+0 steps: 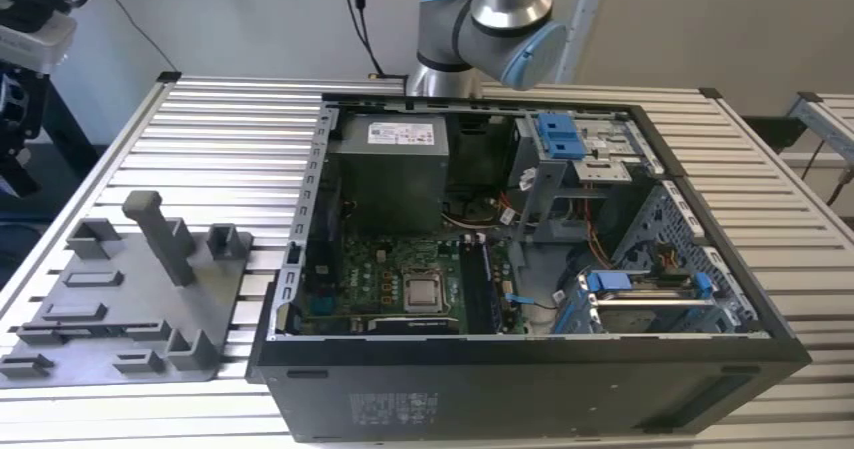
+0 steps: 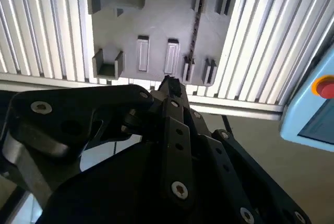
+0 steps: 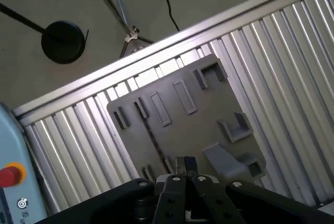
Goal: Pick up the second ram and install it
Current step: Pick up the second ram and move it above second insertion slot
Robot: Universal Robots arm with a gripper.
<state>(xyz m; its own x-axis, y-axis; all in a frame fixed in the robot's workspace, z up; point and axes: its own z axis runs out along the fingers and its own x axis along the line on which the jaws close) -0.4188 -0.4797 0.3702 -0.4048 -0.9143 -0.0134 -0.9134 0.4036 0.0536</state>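
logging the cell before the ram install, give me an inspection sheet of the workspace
surface: slatted metal table
job's things: second ram edge-on in a slot of the grey fixture plate; open computer case on the table
clutter: nothing seen
grippers: gripper over the plate, fingers together, holding nothing
cables: coloured wires inside the case; black cable on the floor
surroundings: pendant with red button; round black base on the floor

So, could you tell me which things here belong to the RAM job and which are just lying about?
Job: dark slim memory board edge-on in grey plastic tray; black hand; open black computer case.
Lying about: nothing seen.
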